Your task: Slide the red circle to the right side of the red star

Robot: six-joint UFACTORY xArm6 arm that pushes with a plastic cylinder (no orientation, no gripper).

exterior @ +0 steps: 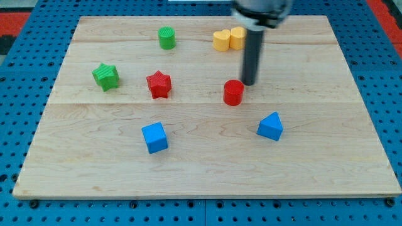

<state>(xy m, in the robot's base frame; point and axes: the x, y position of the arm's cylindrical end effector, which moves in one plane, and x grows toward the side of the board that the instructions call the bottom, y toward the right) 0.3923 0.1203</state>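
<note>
My tip [249, 83] rests on the tabletop [326, 157] just beside the red circle [233, 92], at its upper right; the red star [159, 84] lies well left. The end effector is a bare rod, holding nothing.

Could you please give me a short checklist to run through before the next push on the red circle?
1. Red circle in view, upright: ok.
2. Red star in view: ok.
3. My tip close to the red circle, at its upper right: ok.
4. My tip on the side suited to pushing the circle toward the star: ok.
5. Path between circle and star free of blocks: ok.
6. My tip already touching the circle: cannot tell.
</note>
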